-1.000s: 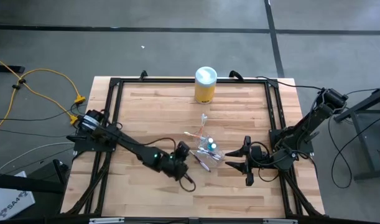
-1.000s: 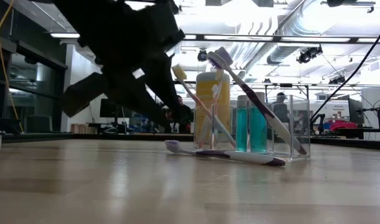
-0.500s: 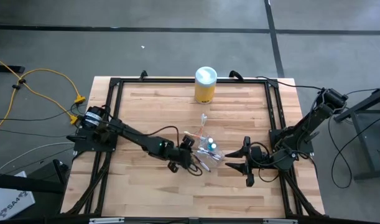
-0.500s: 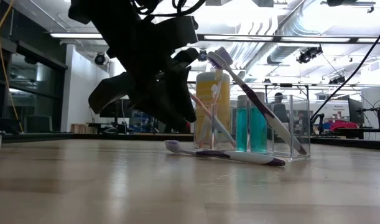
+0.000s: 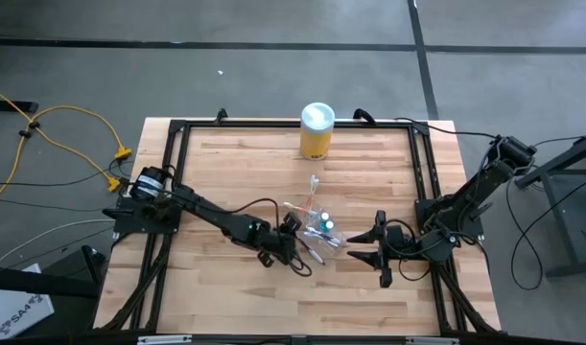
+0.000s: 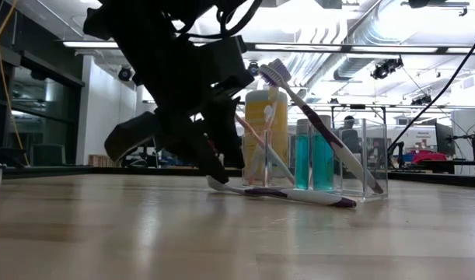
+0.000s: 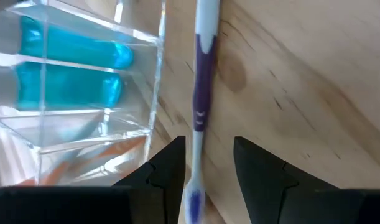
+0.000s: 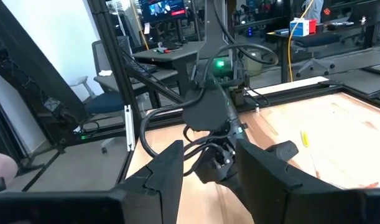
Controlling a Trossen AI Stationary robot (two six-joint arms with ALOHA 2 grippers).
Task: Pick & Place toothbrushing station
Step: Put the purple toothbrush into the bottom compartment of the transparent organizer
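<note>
The left gripper hangs low over the middle of the wooden table, fingers apart and straddling the purple toothbrush that lies flat on the boards; its fingertips sit to either side of the brush's handle, and whether they touch it cannot be told. Just beside that brush stands the clear plastic holder, with blue tubes upright in one compartment and toothbrushes leaning out of it. Behind, near the far edge, stands the yellow canister. The right gripper is held high above the table on the holder's other side, fingers spread, holding nothing.
</note>
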